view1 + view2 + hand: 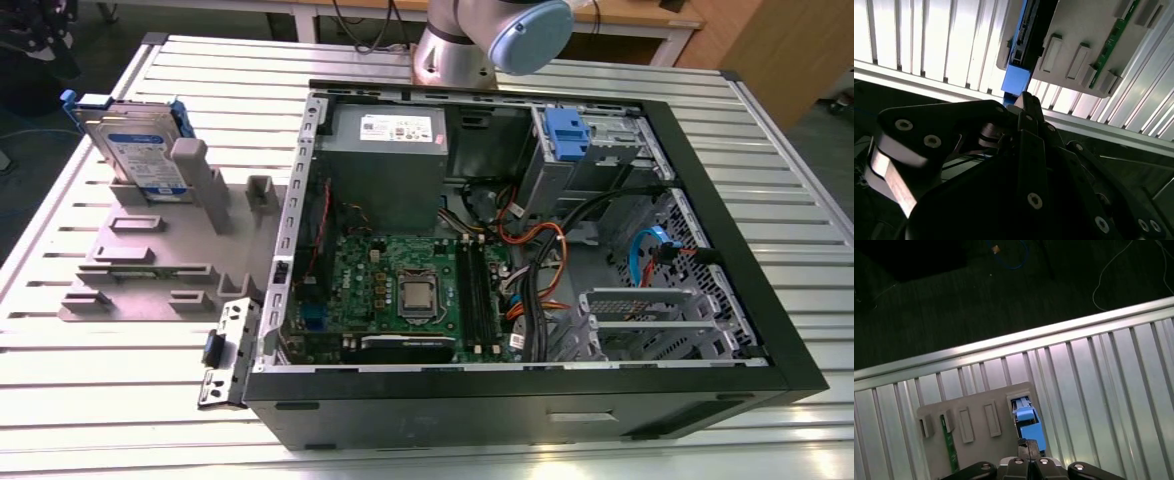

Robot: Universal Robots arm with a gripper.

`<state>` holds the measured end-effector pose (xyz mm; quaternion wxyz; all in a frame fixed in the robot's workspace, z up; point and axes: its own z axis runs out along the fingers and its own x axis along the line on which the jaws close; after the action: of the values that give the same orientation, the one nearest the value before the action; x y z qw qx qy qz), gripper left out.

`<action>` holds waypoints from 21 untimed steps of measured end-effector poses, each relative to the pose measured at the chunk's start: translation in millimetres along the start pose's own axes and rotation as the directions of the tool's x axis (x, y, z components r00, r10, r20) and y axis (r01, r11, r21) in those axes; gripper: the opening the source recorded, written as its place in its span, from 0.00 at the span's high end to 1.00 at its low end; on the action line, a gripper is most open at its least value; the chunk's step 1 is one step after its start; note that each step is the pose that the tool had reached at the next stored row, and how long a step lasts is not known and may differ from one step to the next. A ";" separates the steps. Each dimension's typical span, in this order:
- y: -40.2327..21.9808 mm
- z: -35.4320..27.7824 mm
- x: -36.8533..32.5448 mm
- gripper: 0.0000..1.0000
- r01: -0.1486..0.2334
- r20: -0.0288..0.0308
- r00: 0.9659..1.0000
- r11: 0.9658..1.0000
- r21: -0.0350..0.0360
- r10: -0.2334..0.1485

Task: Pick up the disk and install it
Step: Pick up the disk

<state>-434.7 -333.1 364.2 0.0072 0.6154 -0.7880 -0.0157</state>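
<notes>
Disk [134, 140]: flat rectangular silver hard drive, white-and-blue label, blue plastic carrier.

Location: standing on edge in a slot of the grey plastic fixture [147, 255], at the exterior view's left on the slatted metal table [441, 455].

Jaws: pressed together on nothing, poised near the carrier's blue end [1028, 425], apparently not touching it.

Progress, as judged: at the outset. Pickup not made, installation not begun.

Centre: open black computer case [747, 270] lying on its side, with a grey power-supply box [387, 150] inside. Further right is a lone blue plastic bracket [566, 132].

Clearance: the table edge runs close to the left of the fixture. Only a narrow gap lies between fixture and case. The case's raised rim and its orange-and-black cables [534, 260] crowd the right-hand interior.
</notes>
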 end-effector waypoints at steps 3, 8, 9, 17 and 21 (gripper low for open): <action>-0.1 0.5 0.1 0.89 0.040 -0.001 0.999 0.999 0.001 -0.040; -0.1 2.7 0.2 0.89 0.111 -0.003 0.994 0.994 0.005 -0.111; -0.1 3.4 0.2 0.89 0.115 -0.003 0.993 0.993 0.008 -0.115; -0.4 14.8 0.2 0.65 0.127 0.000 0.992 0.992 0.016 -0.127; -0.6 21.3 0.1 0.47 0.129 0.000 0.992 0.991 0.017 -0.129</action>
<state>-434.8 -333.0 342.9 0.0006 0.6651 -0.7467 -0.0097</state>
